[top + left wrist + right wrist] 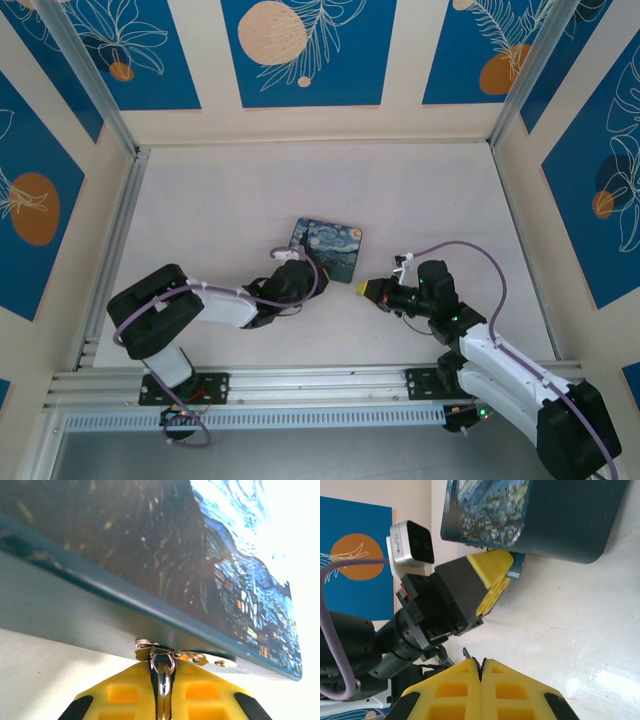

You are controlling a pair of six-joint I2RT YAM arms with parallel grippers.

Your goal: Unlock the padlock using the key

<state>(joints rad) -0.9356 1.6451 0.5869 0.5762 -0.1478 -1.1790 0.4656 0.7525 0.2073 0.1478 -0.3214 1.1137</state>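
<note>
In the left wrist view my left gripper [163, 666] is shut on the tiny silvery padlock [163, 686]. The padlock's shackle hangs through the metal hasp [192, 656] on the front wall of the starry-night box [150, 555]. From above, the left gripper [303, 270] sits against the box's [330, 246] near left corner. My right gripper [481, 662] is shut on the thin grey key [468, 654], whose tip pokes out to the left of the fingertips. From above, the right gripper [370, 289] hovers just right of the box, a short way from the left gripper [492, 575].
The box [560, 520] stands mid-table on the pale tabletop [220, 210]. Aluminium posts and blue flower-patterned panels wall in the table on three sides. A purple cable [470, 250] loops over the right arm.
</note>
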